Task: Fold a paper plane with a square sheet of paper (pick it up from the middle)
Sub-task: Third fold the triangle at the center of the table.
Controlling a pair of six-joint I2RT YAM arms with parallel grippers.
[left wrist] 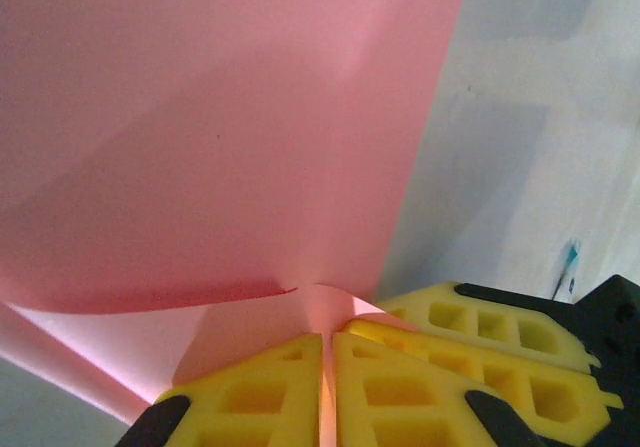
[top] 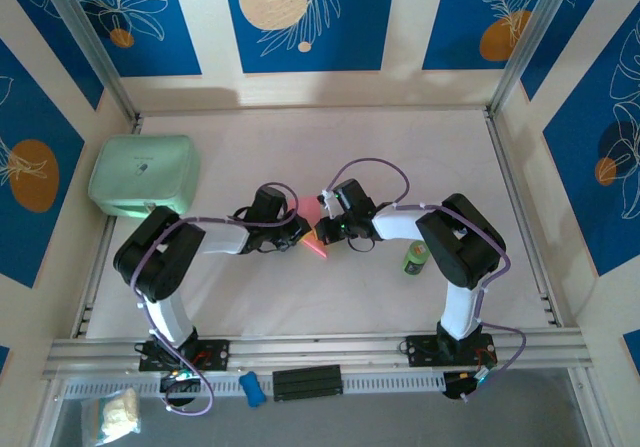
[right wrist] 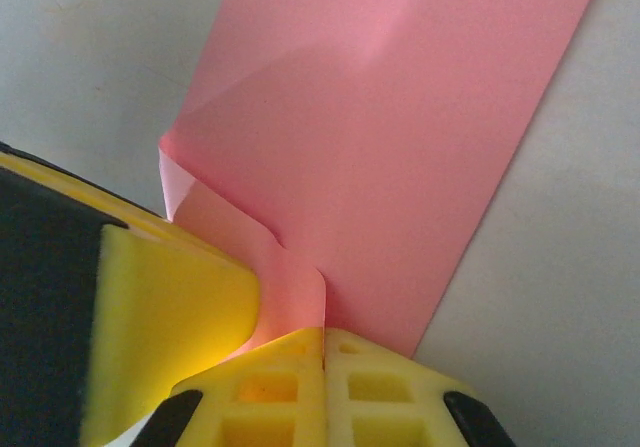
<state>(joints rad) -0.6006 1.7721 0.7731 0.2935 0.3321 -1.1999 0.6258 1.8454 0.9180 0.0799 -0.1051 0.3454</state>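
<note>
Left fingers (left wrist: 336, 367) are squeezed together, with a folded bit of the pink paper (left wrist: 220, 117) pinched between the yellow pads. Right fingers (right wrist: 334, 352) are the same deal, shut tight on the paper where a small flap curls down into them. The two pairs sit right up against each other, and each wrist view catches the other arm's yellow pad poking in from the side. The rest of the sheet fans out away from both grips, with a soft crease running across it. I honestly can't tell if it's lying flat or lifted. From above, all this happens around the middle of the desk (top: 400, 147). The small green can (top: 415, 258) sits just beside the right arm, and the mint-green case (top: 143, 174) is well apart at the far left.
</note>
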